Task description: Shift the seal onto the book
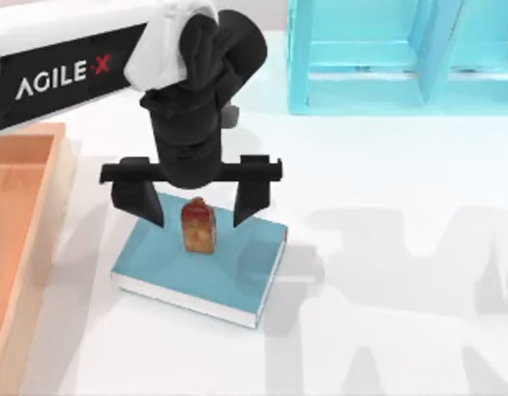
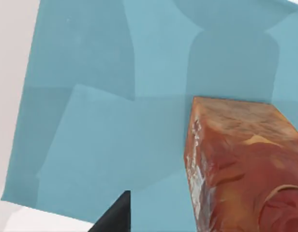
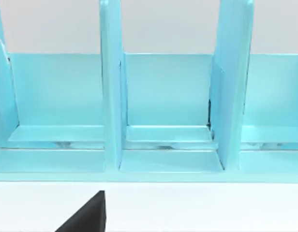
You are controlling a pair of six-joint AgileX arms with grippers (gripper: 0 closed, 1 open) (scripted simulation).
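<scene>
Standing upright on the teal book (image 1: 206,268), the seal (image 1: 198,226) sits toward the cover's far edge, as you see from the top view. Your left gripper (image 1: 195,208) hangs directly over it with its two black fingers (image 1: 139,200) spread wide, one to the seal's left and the other to its right, neither touching the mottled orange-red block. The jaws are open and hold nothing.

The book lies flat on the white table (image 1: 402,289), left of centre, its white page edges facing the near side. To its left you see an orange tray (image 1: 23,214) at the table's left edge. A light-blue shelf unit (image 1: 402,58) stands at the far right of the table, well apart from the book.

From your left wrist view, the seal (image 2: 241,164) rises close to the camera off the book's teal cover (image 2: 91,121), with one dark fingertip (image 2: 115,215) beside it and apart from it.

Your right wrist view faces the shelf unit's (image 3: 163,106) open compartments across bare table; a dark fingertip (image 3: 86,215) shows at the frame's edge, and you cannot tell from it whether your right gripper is open or closed.
</scene>
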